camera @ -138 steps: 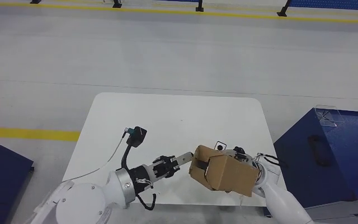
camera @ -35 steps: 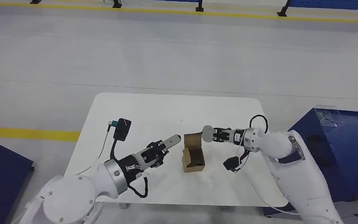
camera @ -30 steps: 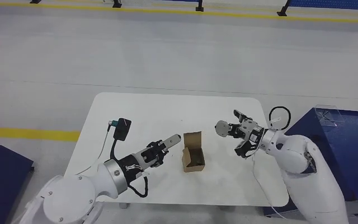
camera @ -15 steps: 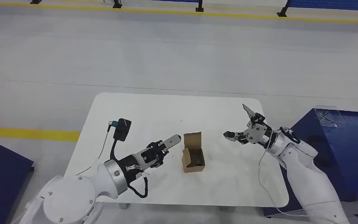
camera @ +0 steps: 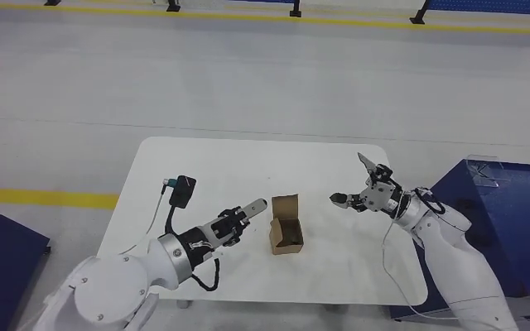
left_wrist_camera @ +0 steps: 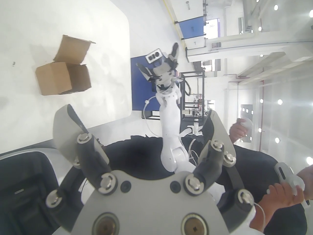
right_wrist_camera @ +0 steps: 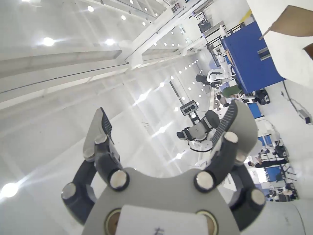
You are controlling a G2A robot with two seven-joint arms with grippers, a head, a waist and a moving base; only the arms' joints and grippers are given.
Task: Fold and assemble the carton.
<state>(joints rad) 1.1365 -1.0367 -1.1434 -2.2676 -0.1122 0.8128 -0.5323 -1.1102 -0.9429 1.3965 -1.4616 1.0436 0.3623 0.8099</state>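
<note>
While the left gripper [camera: 252,208] hangs high over the table [camera: 248,165] with its fingers spread wide and nothing between them, its tips point at the carton [camera: 286,228], near it but not touching. That brown carton sits on the table between the two grippers, toward the robot's edge. Its body rests flat and its top is open, with one flap standing up on the far side and the dark inside showing. Further right, the right gripper [camera: 348,179] hangs above the table near the right edge, well apart from the carton. Its fingers are splayed wide and grip nothing, with one tip aimed toward the carton and the other toward the far side. A blue cabinet [camera: 472,219] stands just beside the table's right edge.
</note>
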